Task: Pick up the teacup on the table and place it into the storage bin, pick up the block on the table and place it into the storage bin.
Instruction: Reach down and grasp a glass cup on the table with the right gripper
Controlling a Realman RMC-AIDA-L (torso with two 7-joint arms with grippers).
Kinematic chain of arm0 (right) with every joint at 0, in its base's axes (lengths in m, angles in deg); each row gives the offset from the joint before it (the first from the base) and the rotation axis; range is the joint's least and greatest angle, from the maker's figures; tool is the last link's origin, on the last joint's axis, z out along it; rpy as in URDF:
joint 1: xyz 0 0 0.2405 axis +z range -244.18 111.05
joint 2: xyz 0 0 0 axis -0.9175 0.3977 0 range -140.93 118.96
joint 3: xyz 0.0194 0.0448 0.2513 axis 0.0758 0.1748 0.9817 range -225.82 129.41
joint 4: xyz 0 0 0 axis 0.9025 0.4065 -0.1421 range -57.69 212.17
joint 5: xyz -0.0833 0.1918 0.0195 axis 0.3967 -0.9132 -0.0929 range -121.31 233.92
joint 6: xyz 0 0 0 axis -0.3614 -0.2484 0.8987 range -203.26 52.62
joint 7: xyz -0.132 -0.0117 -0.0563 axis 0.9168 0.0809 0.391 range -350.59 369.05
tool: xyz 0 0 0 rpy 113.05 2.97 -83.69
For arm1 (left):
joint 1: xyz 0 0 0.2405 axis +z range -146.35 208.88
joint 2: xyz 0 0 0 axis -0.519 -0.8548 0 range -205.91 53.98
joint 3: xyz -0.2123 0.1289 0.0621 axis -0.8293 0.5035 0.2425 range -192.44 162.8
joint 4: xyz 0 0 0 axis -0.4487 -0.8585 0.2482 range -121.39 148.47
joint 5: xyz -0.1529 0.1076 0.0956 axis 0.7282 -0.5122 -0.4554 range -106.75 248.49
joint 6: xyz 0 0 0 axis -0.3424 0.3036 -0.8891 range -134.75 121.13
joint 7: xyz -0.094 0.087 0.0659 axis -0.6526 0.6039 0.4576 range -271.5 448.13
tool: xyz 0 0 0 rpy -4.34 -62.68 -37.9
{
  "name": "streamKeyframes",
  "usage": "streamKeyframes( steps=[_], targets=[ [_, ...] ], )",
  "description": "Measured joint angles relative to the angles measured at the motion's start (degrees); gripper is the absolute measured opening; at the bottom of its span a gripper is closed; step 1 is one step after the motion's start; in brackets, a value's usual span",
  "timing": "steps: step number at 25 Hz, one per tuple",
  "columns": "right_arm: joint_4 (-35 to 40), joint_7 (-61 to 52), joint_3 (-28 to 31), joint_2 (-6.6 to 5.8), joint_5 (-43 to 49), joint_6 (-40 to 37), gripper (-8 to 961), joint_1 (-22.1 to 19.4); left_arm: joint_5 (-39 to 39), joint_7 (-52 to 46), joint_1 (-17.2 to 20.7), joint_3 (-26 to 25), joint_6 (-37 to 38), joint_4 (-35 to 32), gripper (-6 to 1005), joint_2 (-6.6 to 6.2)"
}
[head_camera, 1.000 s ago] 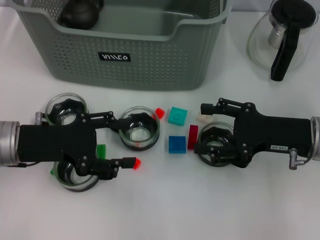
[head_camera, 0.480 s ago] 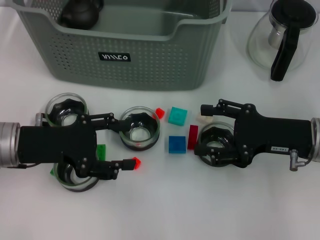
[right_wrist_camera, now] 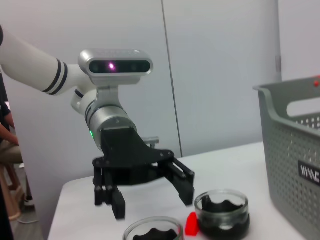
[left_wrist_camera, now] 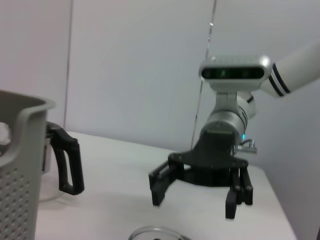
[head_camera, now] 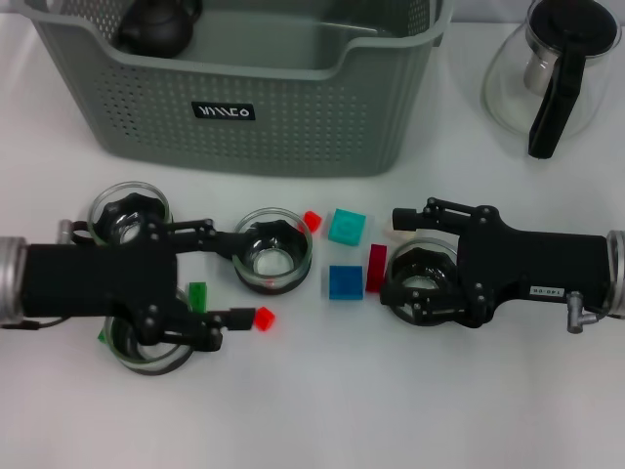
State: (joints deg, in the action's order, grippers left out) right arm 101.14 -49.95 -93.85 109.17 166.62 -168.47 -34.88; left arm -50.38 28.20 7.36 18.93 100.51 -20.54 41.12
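Observation:
The grey-green storage bin (head_camera: 293, 117) stands at the back, and its wall shows in the right wrist view (right_wrist_camera: 292, 150). Glass teacups sit in front of it: one at the left (head_camera: 129, 210), one in the middle (head_camera: 275, 256), one under my left arm (head_camera: 146, 344), one under my right arm (head_camera: 422, 283). Blocks lie between the arms: teal (head_camera: 346, 227), blue (head_camera: 344, 281), dark red (head_camera: 377, 266), small red (head_camera: 312, 220). My left gripper (head_camera: 240, 278) is open, with the middle teacup by one fingertip and a red block (head_camera: 264, 318) by the other. My right gripper (head_camera: 391, 252) is open beside its teacup.
A glass carafe (head_camera: 552, 73) with a black handle stands at the back right. A dark round pot (head_camera: 156, 27) lies inside the bin. Green blocks (head_camera: 198, 293) lie by the left arm, and a cream block (head_camera: 395, 233) by the right fingertip.
My left arm has drawn back slightly to the left, its gripper staying open. The red block near its fingertip has hardly shifted. The right arm has barely moved.

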Motion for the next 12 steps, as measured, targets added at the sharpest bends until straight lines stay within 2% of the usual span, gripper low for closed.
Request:
streamKeyframes(
  steps=[1, 3, 6, 9, 12],
  targets=[
    [0.46, -2.29, -0.16, -0.08, 0.62, 0.11, 941, 0.13, 0.0, 0.0, 0.0, 0.0, 0.0, 0.0, 826, 0.0],
    [1.8, -6.47, -0.31, -0.19, 2.32, 0.25, 942, 0.5, 0.16, -5.99, -0.06, -2.15, 2.91, -0.29, 826, -2.02],
    [5.71, -12.94, -0.76, 0.01, 5.89, 0.04, 942, 0.73, 0.12, -10.07, -0.05, -3.45, 3.9, -0.34, 827, -3.7],
    [9.91, -19.24, -2.95, -0.01, 8.18, -0.44, 942, 0.74, 0.05, -11.52, 0.39, -3.89, 4.2, -0.43, 827, -4.66],
    [14.08, -24.08, -5.16, -0.2, 10.01, -1.76, 940, 0.75, -0.18, -11.5, 0.55, -4.28, 3.82, -0.45, 827, -4.64]
  ],
)
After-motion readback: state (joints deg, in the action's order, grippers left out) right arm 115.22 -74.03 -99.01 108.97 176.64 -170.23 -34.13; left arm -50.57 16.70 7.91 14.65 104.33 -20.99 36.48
